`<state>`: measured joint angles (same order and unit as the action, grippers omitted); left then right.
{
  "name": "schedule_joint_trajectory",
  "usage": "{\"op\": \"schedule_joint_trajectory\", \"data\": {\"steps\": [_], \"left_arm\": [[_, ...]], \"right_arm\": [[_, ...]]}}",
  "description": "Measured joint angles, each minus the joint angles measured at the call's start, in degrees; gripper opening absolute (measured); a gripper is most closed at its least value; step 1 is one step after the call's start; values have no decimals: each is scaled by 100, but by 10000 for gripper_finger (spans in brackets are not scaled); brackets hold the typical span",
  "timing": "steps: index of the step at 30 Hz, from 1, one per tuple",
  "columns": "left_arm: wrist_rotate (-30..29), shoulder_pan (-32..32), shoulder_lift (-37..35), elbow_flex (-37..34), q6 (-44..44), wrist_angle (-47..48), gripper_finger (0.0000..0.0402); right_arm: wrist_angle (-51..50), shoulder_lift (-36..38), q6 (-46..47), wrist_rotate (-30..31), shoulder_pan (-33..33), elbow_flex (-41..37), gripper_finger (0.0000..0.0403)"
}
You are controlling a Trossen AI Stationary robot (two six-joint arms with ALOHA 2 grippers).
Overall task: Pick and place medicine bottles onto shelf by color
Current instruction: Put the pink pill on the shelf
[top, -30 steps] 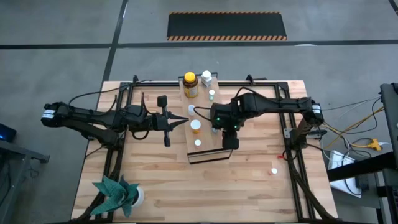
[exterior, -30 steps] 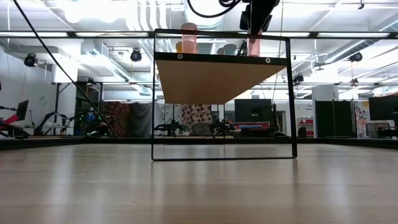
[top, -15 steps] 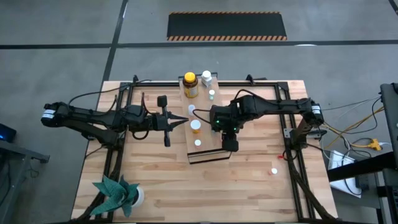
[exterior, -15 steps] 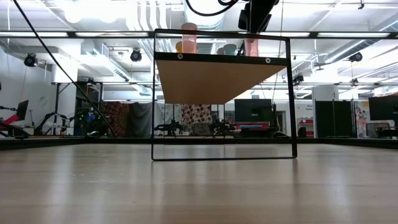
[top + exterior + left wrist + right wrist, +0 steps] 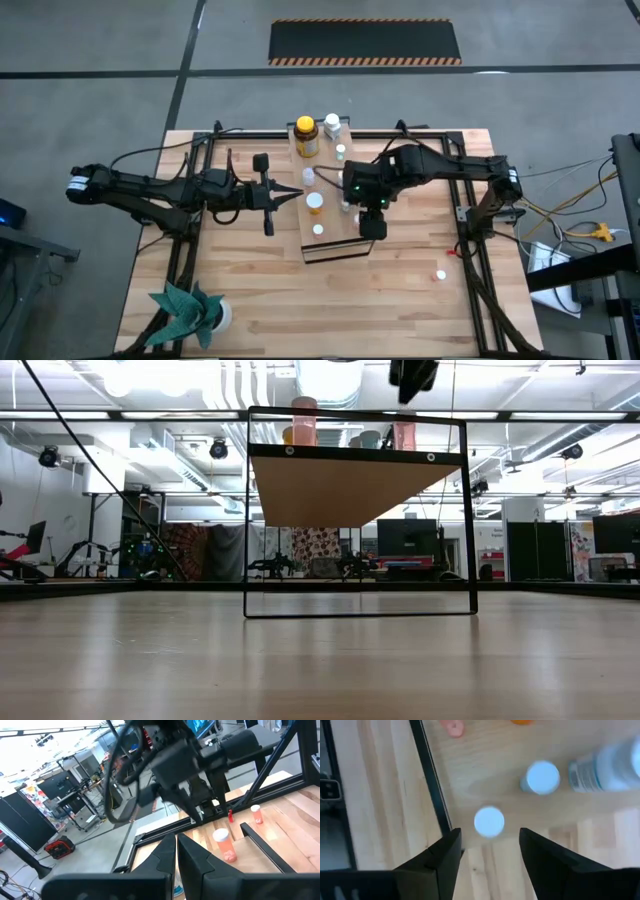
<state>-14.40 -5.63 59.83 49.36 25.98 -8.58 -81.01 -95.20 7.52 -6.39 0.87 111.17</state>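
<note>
R gripper [image 5: 352,205] is held above the shelf [image 5: 345,185], over its right long edge, toward its near end. In the right wrist view its jaws are seen spread, nothing between them; a white-capped bottle [image 5: 489,820] stands just ahead of the gap, upright, round cap facing the cam, axis vertical. A second white-capped bottle [image 5: 542,777] stands near it, apart, and a bigger clear/white bottle [image 5: 615,767] is seen beside that one.

Shelf: long narrow light-wood board in a thin black frame, long axis running from tabletop's far edge toward its near edge, set around the tabletop's [image 5: 400,300] middle. In the low view it is seen end-on, raised above the tabletop, w/ bottles standing on top, incl. a pinkish one [image 5: 304,422] at the left corner and another [image 5: 404,432] at the right.

On the shelf in the high view: amber bottle w/ yellow cap [image 5: 307,137] at far end, white bottle [image 5: 332,126] beside it, white-capped orange bottle [image 5: 315,203] mid, small white cap [image 5: 318,230] toward near end. All upright. One small white-capped pinkish bottle [image 5: 440,274] is left on the tabletop, near its right edge, well apart from shelf.

L gripper [image 5: 298,195] is parked just left of the shelf, jaws clenched, empty.
</note>
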Motion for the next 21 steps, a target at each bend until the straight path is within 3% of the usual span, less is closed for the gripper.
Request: {"op": "schedule_joint_trajectory", "data": {"steps": [5,10,21], "left_arm": [[1,0,0,-2,-31,2,0],[10,-9,0,-2,-169,2,0],[32,-50,-8,0,-180,2,0]], "right_arm": [[-186,276,661,26,127,5,192],[56,684,1654,176,643,-528,192],[56,1408,5406,497,2143,-2214,192]]}}
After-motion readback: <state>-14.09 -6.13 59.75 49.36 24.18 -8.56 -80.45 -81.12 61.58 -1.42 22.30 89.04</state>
